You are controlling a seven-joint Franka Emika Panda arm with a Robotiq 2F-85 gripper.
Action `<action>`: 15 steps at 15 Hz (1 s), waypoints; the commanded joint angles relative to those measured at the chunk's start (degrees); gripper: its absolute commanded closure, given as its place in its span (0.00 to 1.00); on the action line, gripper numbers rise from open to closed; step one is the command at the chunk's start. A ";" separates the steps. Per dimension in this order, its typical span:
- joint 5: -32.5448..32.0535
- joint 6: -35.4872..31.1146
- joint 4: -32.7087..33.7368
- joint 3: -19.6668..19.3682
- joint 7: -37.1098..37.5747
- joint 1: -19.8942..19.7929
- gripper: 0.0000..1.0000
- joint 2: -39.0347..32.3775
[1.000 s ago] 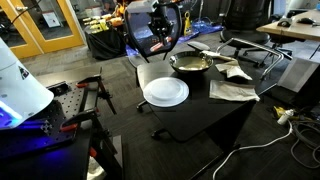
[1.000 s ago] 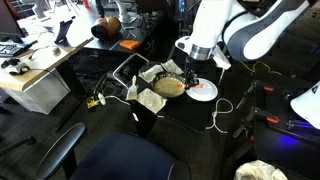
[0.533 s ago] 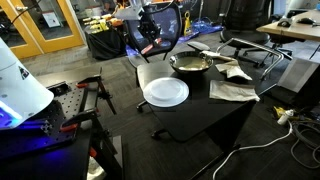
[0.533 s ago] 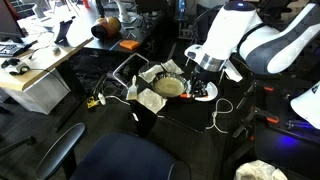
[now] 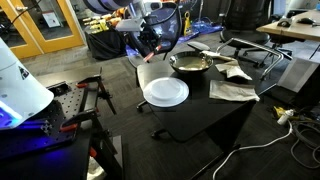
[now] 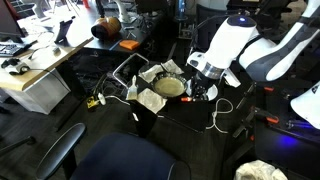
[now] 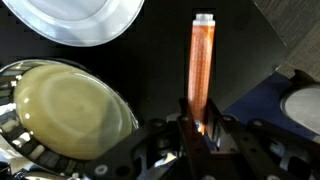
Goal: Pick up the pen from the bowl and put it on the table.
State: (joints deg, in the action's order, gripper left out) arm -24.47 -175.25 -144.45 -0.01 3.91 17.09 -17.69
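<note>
We see the gripper point(image 7: 203, 130) clamped on one end of an orange pen point(image 7: 202, 70), its fingers closed narrowly around the barrel. The pen is out of the bowl point(image 7: 14, 146) and points away from the wrist over the black table point(image 7: 160, 75). We cannot tell whether it touches the tabletop. The metal-rimmed bowl sits just beside the gripper and shows a smooth, pale yellow inside. A white plate point(image 7: 70, 22) lies near the bowl. In an exterior view, the gripper point(image 5: 150, 57) hangs beside the bowl point(image 5: 190, 66), with the plate point(image 5: 165, 92) and a cloth point(image 5: 232, 91) nearby.
</note>
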 commanded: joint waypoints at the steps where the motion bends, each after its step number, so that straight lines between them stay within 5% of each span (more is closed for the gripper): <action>1: -0.68 -3.40 2.10 -1.21 0.46 0.82 0.95 -5.02; 15: -0.52 -4.28 6.90 -2.62 0.50 5.05 0.95 -13.67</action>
State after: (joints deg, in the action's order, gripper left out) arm -24.49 -177.82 -138.34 -1.28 3.88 20.67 -30.25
